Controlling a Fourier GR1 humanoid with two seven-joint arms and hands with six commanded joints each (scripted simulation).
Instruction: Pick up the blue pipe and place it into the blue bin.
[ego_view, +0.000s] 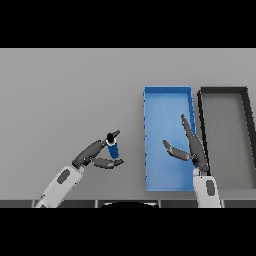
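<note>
Evidently about to grasp: left hand (97, 156) has thumb and fingers still open round the blue pipe (113, 149), standing upright. Blue bin (148, 150) sits just to its right. Right hand (192, 150) hangs over the bin, fingers straight, empty, perhaps waiting.

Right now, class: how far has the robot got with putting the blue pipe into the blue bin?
Done: the left robot hand has its fingers and thumb open round the blue pipe. Not yet in hand: the pipe stands left of the blue bin, not over it. Left: close the hand on it, lift it, carry it across and release. The right robot hand is open above the bin.
</note>
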